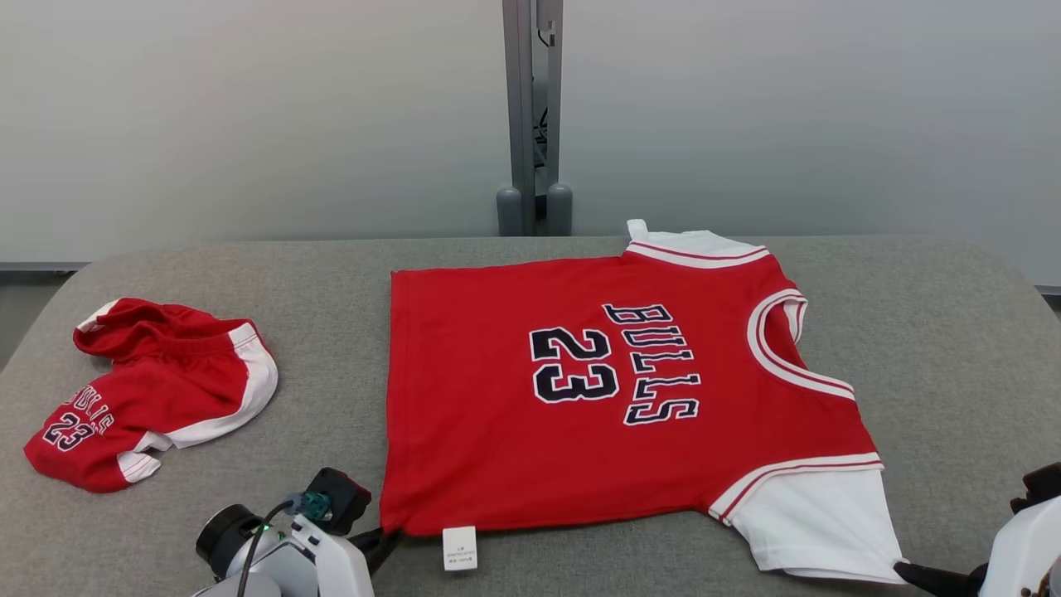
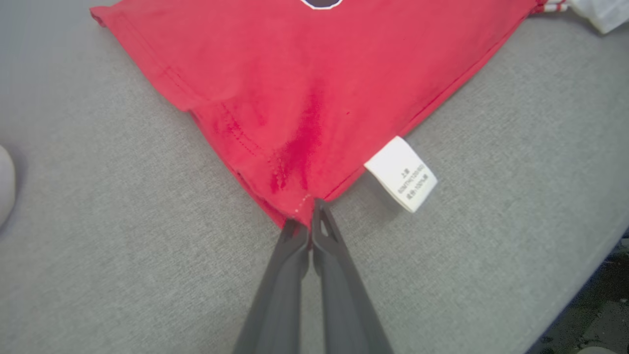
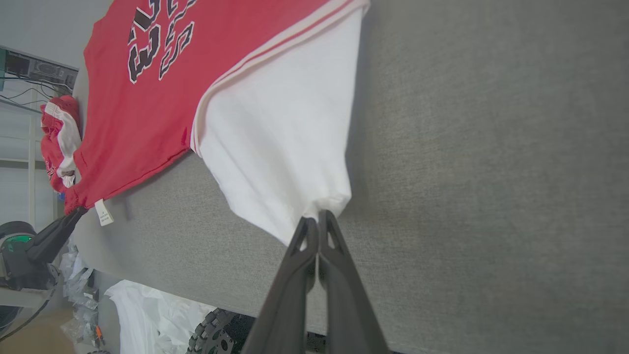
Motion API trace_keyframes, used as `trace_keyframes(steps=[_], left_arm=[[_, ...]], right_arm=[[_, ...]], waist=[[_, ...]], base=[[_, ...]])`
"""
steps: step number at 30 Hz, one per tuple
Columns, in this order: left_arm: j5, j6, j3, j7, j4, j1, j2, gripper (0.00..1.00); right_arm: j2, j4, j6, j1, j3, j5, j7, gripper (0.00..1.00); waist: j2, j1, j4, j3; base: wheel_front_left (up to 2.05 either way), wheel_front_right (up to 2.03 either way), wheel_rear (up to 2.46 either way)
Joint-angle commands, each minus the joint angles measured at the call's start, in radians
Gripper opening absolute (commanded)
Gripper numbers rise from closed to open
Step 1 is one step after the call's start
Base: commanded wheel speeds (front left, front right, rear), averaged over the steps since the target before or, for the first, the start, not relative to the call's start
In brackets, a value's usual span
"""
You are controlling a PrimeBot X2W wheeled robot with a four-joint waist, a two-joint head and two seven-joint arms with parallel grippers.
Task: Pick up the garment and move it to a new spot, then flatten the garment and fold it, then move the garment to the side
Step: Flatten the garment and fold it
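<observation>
At the near edge of the grey fabric-covered table (image 1: 580,564), the left gripper (image 2: 308,216) has its two dark fingers pressed together on the lower hem corner of the red basketball jersey with white sleeves (image 1: 497,431), and the cloth is pinched between the tips. Just beside this corner, a small white care label (image 1: 459,548) sticks out from the side seam and lies flat on the table. Further right along the same near edge, the right gripper (image 3: 318,223) is also closed. It holds the outer corner of the near white sleeve (image 1: 821,514), where the fabric gathers into small wrinkles at the tips.

The jersey lies spread flat in the middle of the table, printed side up, with its hem toward the robot's left and its white-trimmed neck opening (image 1: 787,348) toward the right. Dark letters "BULLS" and the number 23 (image 1: 574,365) lie sideways in the head view. The second white sleeve (image 1: 696,245) is at the far edge of the jersey. Well apart from it, on the left part of the table, a pair of red shorts with white side stripes (image 1: 149,390) lies crumpled. Behind the table stands a grey metal post (image 1: 530,116) between two pale wall panels (image 1: 249,116).
</observation>
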Motion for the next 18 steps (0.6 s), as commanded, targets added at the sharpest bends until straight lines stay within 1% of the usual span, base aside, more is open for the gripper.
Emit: trace_keyframes(steps=[1,2,6,10,15,18], left_arm=[[-0.048,0.000,-0.016,0.027,-0.050,0.009,0.039,0.00],[-0.086,0.000,-0.032,0.064,-0.099,0.006,0.077,0.00],[-0.113,0.000,-0.052,0.118,-0.173,0.003,0.138,0.00],[-0.130,0.000,-0.060,0.165,-0.242,0.016,0.183,0.00],[-0.109,0.000,-0.064,0.230,-0.332,0.033,0.237,0.00],[-0.130,0.000,-0.063,0.274,-0.374,0.041,0.266,0.00]], right_arm=[[-0.009,-0.006,0.000,0.020,-0.010,0.009,0.021,0.00],[-0.007,-0.018,0.000,0.031,-0.018,0.008,0.038,0.00],[-0.004,-0.035,0.000,0.050,-0.034,0.001,0.067,0.00],[-0.002,-0.056,0.000,0.062,-0.053,-0.006,0.098,0.00],[0.002,-0.070,0.000,0.084,-0.081,-0.007,0.146,0.00],[0.007,-0.093,0.000,0.100,-0.092,-0.004,0.183,0.00]], waist=[[-0.0001,0.0001,-0.001,-0.002],[-0.0001,0.0001,-0.002,-0.003],[-0.0001,0.0001,-0.005,-0.004],[-0.0001,0.0001,-0.009,-0.003],[-0.0001,0.0001,-0.010,-0.001],[-0.0001,0.0001,-0.010,0.000]], base=[[0.00,0.00,0.00],[0.00,0.00,0.00],[0.00,0.00,0.00],[0.00,0.00,0.00],[0.00,0.00,0.00],[0.00,0.00,0.00]])
